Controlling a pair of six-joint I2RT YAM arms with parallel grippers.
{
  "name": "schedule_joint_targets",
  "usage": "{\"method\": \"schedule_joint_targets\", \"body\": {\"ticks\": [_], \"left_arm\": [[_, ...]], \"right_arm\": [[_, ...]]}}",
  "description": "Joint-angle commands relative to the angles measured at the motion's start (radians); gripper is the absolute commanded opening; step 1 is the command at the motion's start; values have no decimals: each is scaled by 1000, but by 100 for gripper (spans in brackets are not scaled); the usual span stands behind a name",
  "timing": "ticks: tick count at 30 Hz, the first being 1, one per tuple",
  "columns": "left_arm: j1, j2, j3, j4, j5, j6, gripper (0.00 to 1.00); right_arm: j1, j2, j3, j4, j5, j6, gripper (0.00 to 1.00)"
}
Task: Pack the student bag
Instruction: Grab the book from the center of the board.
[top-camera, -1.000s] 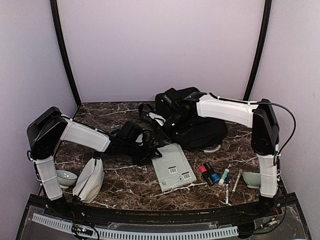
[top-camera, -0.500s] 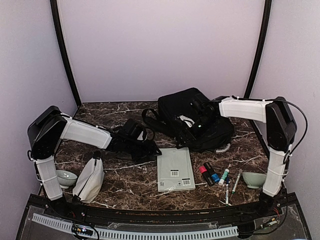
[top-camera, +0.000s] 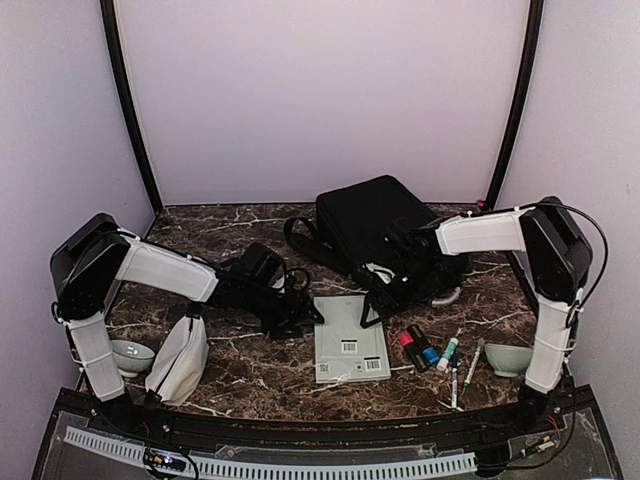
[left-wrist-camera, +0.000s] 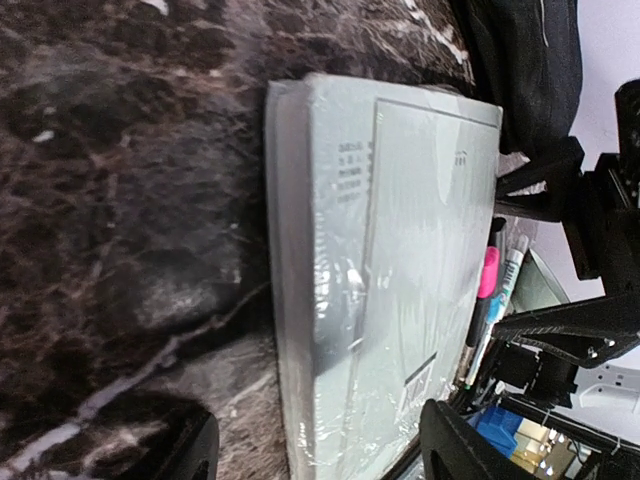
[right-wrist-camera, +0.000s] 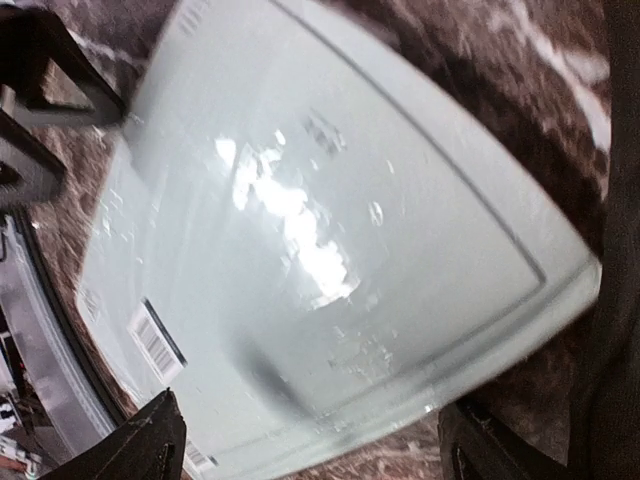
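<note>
Now | left claw (top-camera: 303, 312) released | right claw (top-camera: 373, 303) released | both at grey book (top-camera: 350, 338) | student bag (top-camera: 368, 215) behind

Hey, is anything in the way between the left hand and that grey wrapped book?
Nothing visible. The open left hand sits by the grey wrapped book's left edge, only bare marble tabletop between them; the right hand hovers at its far corner.

Student bag (top-camera: 365, 215) near side hidden by right arm (top-camera: 480, 232); grey packet (right-wrist-camera: 330, 230) blurred
</note>
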Motion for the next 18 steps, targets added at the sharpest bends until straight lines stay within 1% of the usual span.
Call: {"method": "schedule_joint_targets", "body": {"ticks": [1,3,5,7,10,13,15,18], "left_arm": [[-31,84,-11,22,85,-29,71],[-39,111,-10,46,99,-45,69],[-42,128,-16,73,105,-59,68],[-42,139,-18,88,100,-62,66],[-42,140,-3,96,77,-39,65],[-40,141,25,118,37,-20,64],[-38,149,45,133,11,-22,64],[-30,162,76,128,-9,-34,62]], "right_arm": [[10,91,25,25,-92,22,88],[30,136,68,10,-175,7,86],[63,166,127,-10,-281,-18,83],[95,165,192,-22,-326,-32,80],[119,113,266,3,-374,-14,79],[123,66,325,22,-387,-10,80],[121,58,344,41,-381,3,80],[121,75,385,23,-387,6,78]]}}
